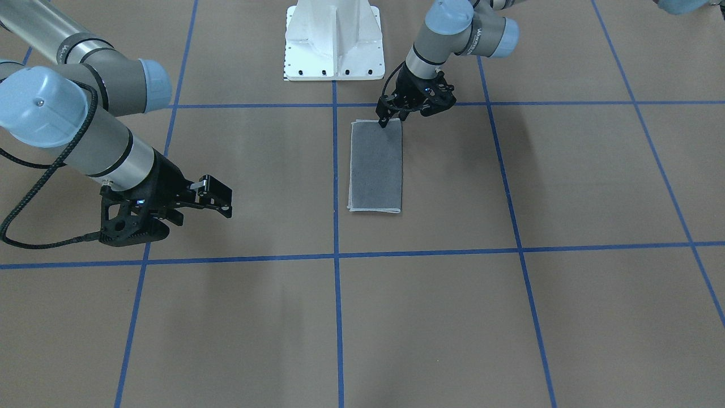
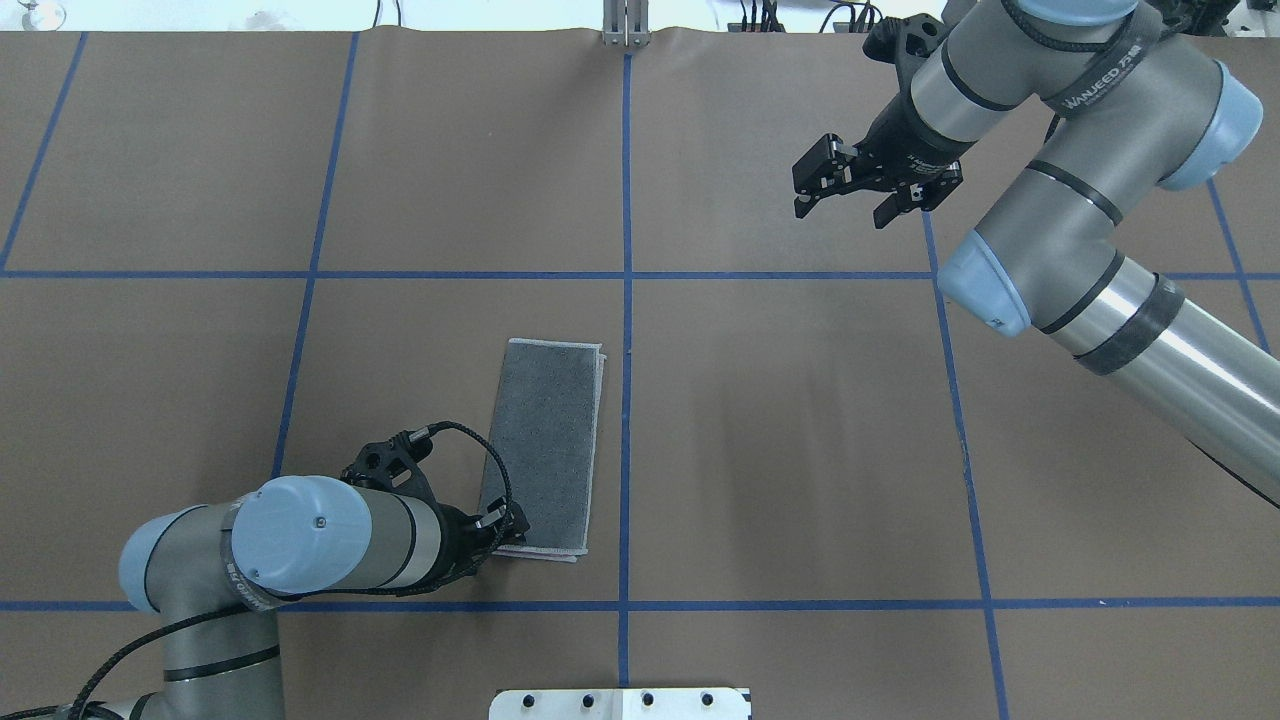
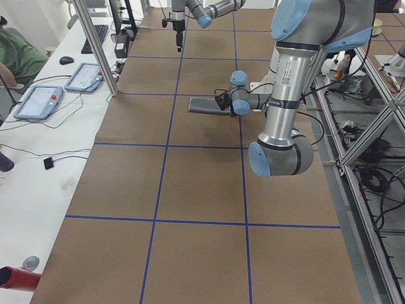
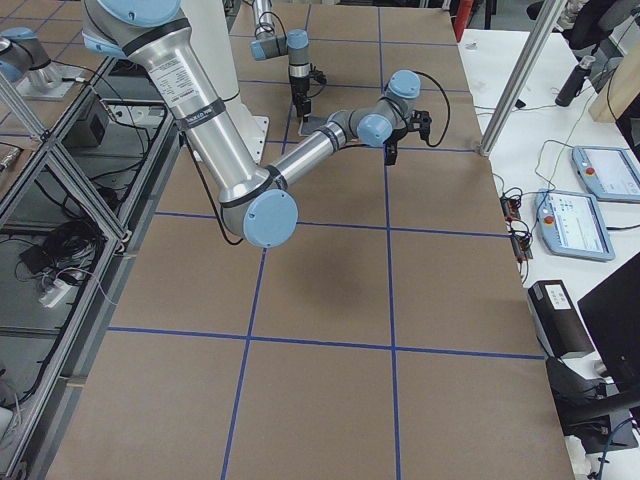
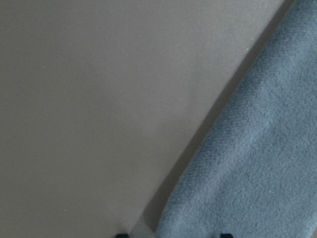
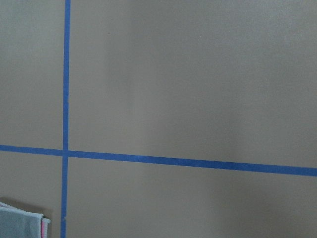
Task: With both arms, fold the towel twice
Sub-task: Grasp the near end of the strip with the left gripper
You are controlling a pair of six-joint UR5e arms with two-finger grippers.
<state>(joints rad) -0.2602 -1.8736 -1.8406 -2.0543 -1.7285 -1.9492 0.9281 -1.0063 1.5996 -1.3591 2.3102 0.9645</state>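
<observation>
Closest to the front-facing cam, view-left: silver-grey tubular right arm (image 1: 85,141) with light-blue joint caps. Its black two-finger right gripper (image 2: 845,205) hangs over bare brown paper-covered table (image 1: 510,317), jaws spread wide, holding nothing. It's well apart from the cloth. Its wrist cam catches only one corner of the cloth at frame edge, with a sliver of pink between the layers.

Middle: small dark grey terry towel (image 1: 375,167) with pale stitched border. It lies flat as a long narrow strip, grey face up, just beside the centre line of the blue tape grid (image 1: 335,255) on the robot's left side, near the white pedestal base (image 1: 333,39). Doubled edge shows at the far short end, so I read fold one as done.

View-right: matching silver-grey left arm (image 1: 447,39). Black two-finger left gripper (image 1: 393,119) is down at the strip's base-side short end, at the corner on the robot's left. Wrist cam shows both fingertips (image 5: 222,235) apart with the cloth corner between them. Gap is still fairly wide, not clamped as far as I can tell. Cloth isn't lifted anywhere.

Status: roughly half. Remaining: second fold, short end over short end. That likely needs the right gripper brought to the other base-side corner first. A one-corner lift risks skewing the strip or opening the layers.
</observation>
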